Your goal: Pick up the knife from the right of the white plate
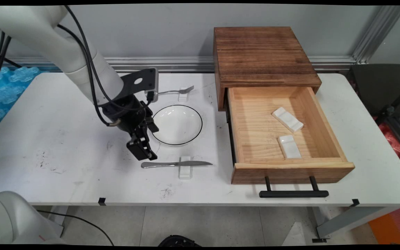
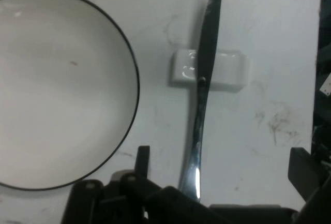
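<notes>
White arm slanting down from upper left — pincer [image 1: 143,147] low, pointing downward, its fingers spread wide.

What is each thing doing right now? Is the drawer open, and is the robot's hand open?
Drawer: pulled open, two white rests lying inside.
Gripper: open, fingers either side of the knife's handle end, holding nothing.
Knife: lying flat across a white rest.
Fork: lying on another white rest beyond the plate.
Plate: upright on the table, nothing on it.
</notes>
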Robot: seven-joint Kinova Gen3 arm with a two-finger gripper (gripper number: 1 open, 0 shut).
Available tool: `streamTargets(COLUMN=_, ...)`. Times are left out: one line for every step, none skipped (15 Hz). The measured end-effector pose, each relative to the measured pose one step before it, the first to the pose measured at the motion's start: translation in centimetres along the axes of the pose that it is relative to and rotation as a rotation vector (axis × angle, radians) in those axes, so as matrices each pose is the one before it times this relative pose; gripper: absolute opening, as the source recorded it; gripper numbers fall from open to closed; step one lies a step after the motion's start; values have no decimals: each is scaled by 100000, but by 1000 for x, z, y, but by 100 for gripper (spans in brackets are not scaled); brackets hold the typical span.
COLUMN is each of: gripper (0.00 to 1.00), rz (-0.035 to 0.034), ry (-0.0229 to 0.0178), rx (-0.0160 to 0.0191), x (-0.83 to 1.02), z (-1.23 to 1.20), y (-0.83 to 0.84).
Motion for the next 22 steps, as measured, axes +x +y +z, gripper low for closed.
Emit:
streamTargets(gripper=100, rz=-81, ry=515, rx=-1, x=91, z=188, y=256)
streamTargets(gripper=100, rz=111, ry=531, rx=97, x=51, z=283, y=217)
streamTargets(gripper=100, rz=242, ry=555, rx=220, x=27, z=284, y=150)
streamTargets(gripper=100, rz=331, ry=516, rx=227, x=4, z=404, y=134)
streamTargets(gripper=100, rz=363, ry=429, rx=363, x=-39, z=446, y=73)
streamTargets(gripper=100, rz=264, ry=294, rx=243, x=-58, z=415, y=50)
streamTargets(gripper=100, rz=280, ry=354, rx=205, x=-98, z=557, y=84)
streamTargets(gripper=100, rz=152, ry=166, rx=55, x=-86, z=425, y=82)
streamTargets(gripper=100, rz=69, ry=149, rx=16, x=-88, z=408, y=102)
streamTargets(gripper=100, rz=34, ry=69, rx=13, x=-53, z=260, y=68)
streamTargets(gripper=100, rz=-325, ry=167, rx=135, x=-98, z=427, y=105)
streamTargets(gripper=100, rz=-398, ry=105, rx=137, x=-93, z=343, y=81)
streamTargets(gripper=100, rz=-466, ry=99, rx=170, x=-110, z=367, y=84)
streamTargets(gripper=100, rz=-463, ry=36, rx=150, x=-111, z=355, y=66)
streamTargets(gripper=100, rz=-374, ry=48, rx=139, x=-89, z=291, y=47)
streamTargets(gripper=100, rz=-307, ry=61, rx=140, x=-69, z=234, y=23)
streamTargets(gripper=100, rz=-303, ry=95, rx=89, x=-59, z=243, y=26)
streamTargets(gripper=100, rz=-195, ry=84, rx=61, x=-39, z=184, y=10)
streamTargets(gripper=100, rz=-282, ry=141, rx=86, x=-46, z=282, y=11)
streamTargets(gripper=100, rz=-348, ry=177, rx=168, x=-51, z=334, y=-9)
streamTargets(gripper=100, rz=-338, ry=280, rx=293, x=-35, z=349, y=-37)
streamTargets(gripper=100, rz=-125, ry=168, rx=150, x=-8, z=229, y=-17)
